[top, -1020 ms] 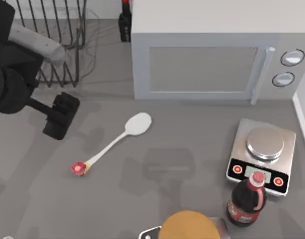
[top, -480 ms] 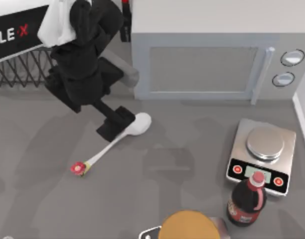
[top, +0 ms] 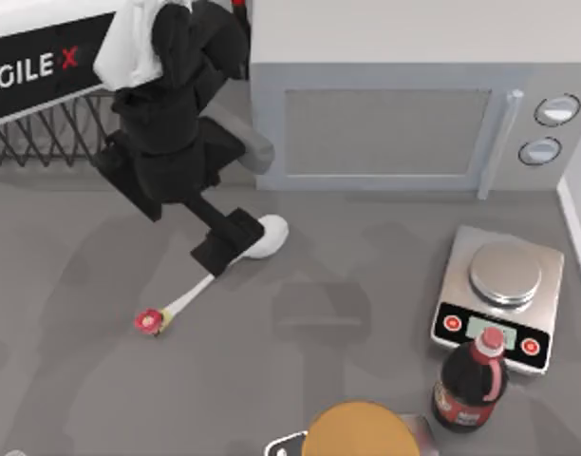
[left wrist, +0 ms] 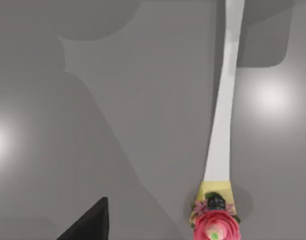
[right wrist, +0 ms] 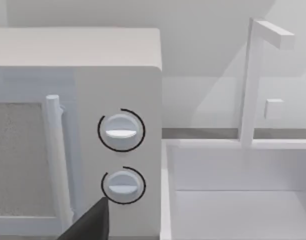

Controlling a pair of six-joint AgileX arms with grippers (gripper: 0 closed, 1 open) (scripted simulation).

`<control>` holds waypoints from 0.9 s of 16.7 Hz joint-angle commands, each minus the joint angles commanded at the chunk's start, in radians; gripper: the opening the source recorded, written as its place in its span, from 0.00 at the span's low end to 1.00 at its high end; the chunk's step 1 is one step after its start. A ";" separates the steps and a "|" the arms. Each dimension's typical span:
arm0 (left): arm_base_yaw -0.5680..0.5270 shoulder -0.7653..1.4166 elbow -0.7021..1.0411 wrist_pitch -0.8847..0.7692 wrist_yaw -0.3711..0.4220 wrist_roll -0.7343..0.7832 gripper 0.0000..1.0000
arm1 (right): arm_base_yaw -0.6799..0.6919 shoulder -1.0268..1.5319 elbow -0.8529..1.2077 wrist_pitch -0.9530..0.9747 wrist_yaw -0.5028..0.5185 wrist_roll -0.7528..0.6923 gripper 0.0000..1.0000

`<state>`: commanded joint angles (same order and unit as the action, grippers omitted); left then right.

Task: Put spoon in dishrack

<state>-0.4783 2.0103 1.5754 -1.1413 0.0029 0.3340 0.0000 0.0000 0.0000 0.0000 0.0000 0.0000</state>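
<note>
Lying flat on grey tabletop: spoon, left of centre, before microwave. Dishrack far left rear. Left wrist view adds flower ornament. Left gripper angled down over spoon's neck; fingers' spacing cannot be told. Right wrist view faces microwave dials.

We read "AGILE X" in white letters, the X red, on our left arm's black link, nothing else.
</note>
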 joint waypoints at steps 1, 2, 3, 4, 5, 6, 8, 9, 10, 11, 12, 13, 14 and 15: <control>-0.001 0.006 -0.010 0.013 0.000 0.001 1.00 | 0.000 0.000 0.000 0.000 0.000 0.000 1.00; -0.002 0.015 -0.027 0.036 0.000 0.002 1.00 | 0.000 0.000 0.000 0.000 0.000 0.000 1.00; -0.002 0.028 -0.048 0.070 0.000 0.003 1.00 | 0.000 0.000 0.000 0.000 0.000 0.000 1.00; -0.003 0.044 -0.072 0.114 0.000 0.003 1.00 | 0.000 0.000 0.000 0.000 0.000 0.000 1.00; -0.003 0.062 -0.099 0.165 0.001 0.003 1.00 | 0.000 0.000 0.000 0.000 0.000 0.000 1.00; -0.002 0.080 -0.127 0.216 0.001 0.003 1.00 | 0.000 0.000 0.000 0.000 0.000 0.000 1.00; -0.003 0.112 -0.178 0.299 0.001 0.004 1.00 | 0.000 0.000 0.000 0.000 0.000 0.000 1.00; -0.003 0.125 -0.195 0.326 0.001 0.004 1.00 | 0.000 0.000 0.000 0.000 0.000 0.000 1.00; -0.003 0.133 -0.207 0.342 0.001 0.004 1.00 | 0.000 0.000 0.000 0.000 0.000 0.000 1.00; -0.003 0.136 -0.211 0.346 0.001 0.004 1.00 | 0.000 0.000 0.000 0.000 0.000 0.000 1.00; -0.003 0.136 -0.211 0.346 0.001 0.004 1.00 | 0.000 0.000 0.000 0.000 0.000 0.000 1.00; -0.003 0.136 -0.211 0.346 0.001 0.004 1.00 | 0.000 0.000 0.000 0.000 0.000 0.000 1.00; -0.003 0.136 -0.211 0.346 0.001 0.004 1.00 | 0.000 0.000 0.000 0.000 0.000 0.000 1.00; -0.003 0.136 -0.211 0.346 0.001 0.004 0.92 | 0.000 0.000 0.000 0.000 0.000 0.000 1.00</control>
<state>-0.4813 2.1462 1.3646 -0.7950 0.0040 0.3380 0.0000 0.0000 0.0000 0.0000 0.0000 0.0000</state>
